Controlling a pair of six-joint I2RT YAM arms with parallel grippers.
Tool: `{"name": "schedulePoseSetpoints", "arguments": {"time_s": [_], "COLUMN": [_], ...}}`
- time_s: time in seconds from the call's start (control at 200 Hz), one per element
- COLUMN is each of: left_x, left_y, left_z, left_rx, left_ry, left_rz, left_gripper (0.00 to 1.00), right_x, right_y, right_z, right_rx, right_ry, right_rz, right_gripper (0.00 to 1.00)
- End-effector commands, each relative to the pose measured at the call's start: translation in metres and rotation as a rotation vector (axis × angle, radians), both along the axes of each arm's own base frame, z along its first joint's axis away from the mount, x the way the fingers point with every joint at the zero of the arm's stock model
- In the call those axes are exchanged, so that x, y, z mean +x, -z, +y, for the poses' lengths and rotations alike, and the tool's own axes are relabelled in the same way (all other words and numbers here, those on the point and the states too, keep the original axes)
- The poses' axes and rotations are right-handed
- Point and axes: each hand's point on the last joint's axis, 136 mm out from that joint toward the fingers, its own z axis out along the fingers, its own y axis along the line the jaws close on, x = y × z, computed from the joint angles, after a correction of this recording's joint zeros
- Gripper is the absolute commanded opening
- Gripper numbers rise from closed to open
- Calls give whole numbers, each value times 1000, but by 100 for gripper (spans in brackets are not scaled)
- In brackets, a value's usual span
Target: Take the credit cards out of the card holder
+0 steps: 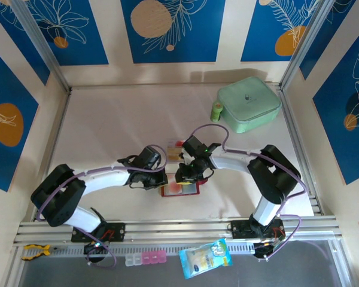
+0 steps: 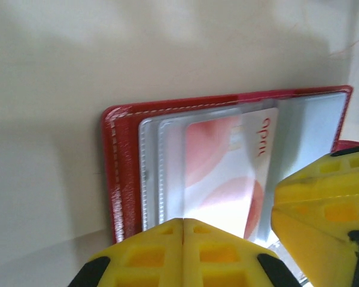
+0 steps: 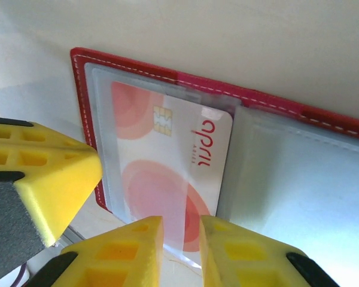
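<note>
The card holder (image 1: 182, 190) (image 2: 116, 167) (image 3: 84, 78) lies open and flat on the table between the two arms, a red wallet with clear pockets. A whitish credit card with red-pink circles (image 2: 221, 167) (image 3: 173, 155) sits in its pocket, partly slid out. My left gripper (image 1: 157, 179) (image 2: 183, 222) is shut, its tips pressing down on the wallet's clear pocket edge. My right gripper (image 1: 185, 175) (image 3: 180, 230) hovers over the card's near end with its jaws a narrow gap apart. A tan card (image 1: 175, 153) lies on the table just behind the grippers.
A mint-green square case (image 1: 249, 104) stands at the back right, with a small green bottle (image 1: 216, 111) beside it. A blue and yellow packet (image 1: 206, 258) lies on the front rail. Metal frame posts line both sides.
</note>
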Motion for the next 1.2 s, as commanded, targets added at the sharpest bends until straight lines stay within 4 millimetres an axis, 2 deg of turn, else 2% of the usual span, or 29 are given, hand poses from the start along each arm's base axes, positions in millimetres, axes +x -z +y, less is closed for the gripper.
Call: {"name": "schedulePoseSetpoints", "arguments": {"time_s": [0.0,0.2,0.555,0.985,1.195], "left_x": [2,-2,-8,-7,-9], "left_y": [-7,-2,12,5,10], "left_z": [-6,-14,-3,-2,0], "left_rx": [-3,3,74,68,75], "left_ry": [33,63,61,54,52], "left_rz": [-1,19,40,24,34], "left_gripper": [6,2,0,3,2], "right_x": [1,4,5,1,0], "right_y": [-12,-12,-5,9,12], "right_z": [-1,-4,-3,-1,-3], "right_rx": [16,41,60,67,58], "right_ry": [-7,9,20,19,20], "right_rz": [-20,-10,19,54,57], "right_gripper": [23,24,24,24,24]}}
